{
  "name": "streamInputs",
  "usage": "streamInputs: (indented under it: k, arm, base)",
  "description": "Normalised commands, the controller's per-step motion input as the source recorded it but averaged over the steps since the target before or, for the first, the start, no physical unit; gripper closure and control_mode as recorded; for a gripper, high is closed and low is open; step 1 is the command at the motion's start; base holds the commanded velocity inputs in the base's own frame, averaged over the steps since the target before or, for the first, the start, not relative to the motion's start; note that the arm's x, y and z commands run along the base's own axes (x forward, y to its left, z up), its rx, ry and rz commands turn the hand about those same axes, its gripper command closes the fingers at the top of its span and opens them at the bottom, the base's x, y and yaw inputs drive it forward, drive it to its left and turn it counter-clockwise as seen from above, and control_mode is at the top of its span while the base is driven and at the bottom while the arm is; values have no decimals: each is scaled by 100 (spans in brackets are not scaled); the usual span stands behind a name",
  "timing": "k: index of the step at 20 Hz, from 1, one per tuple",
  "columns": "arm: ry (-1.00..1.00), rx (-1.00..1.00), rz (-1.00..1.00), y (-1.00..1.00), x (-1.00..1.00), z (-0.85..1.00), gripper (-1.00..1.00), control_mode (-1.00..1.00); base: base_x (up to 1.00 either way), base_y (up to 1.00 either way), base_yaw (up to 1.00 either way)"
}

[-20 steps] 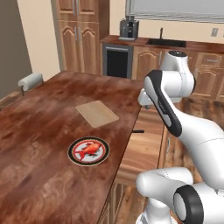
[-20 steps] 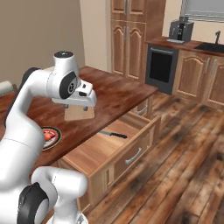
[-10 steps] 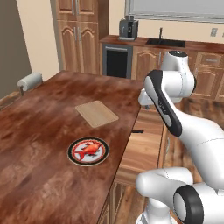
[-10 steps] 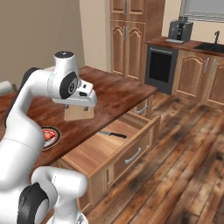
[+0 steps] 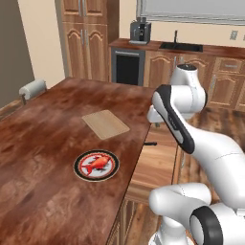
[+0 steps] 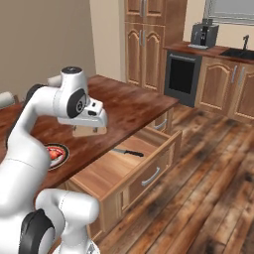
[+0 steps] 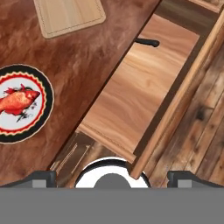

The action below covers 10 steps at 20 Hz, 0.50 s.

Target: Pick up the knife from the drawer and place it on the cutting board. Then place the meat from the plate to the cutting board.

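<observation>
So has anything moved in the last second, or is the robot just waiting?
Only the arm visibly moved. The arm has lowered a little above the table edge, fingers open and empty. The knife lies in the open drawer, the meat on the plate, the cutting board bare.

Even, bright rendered light; soft faint shadows; no glare; slightly soft focus.
</observation>
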Motion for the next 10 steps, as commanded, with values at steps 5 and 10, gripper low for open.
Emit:
streamInputs:
  k: [5, 10]
  arm:
    - [19, 0, 0, -15, -8, -59, -100, -100]
    - [18, 1, 0, -41, -1, -47, -100, -100]
  base:
    - [0, 0, 0]
    - [0, 0, 0]
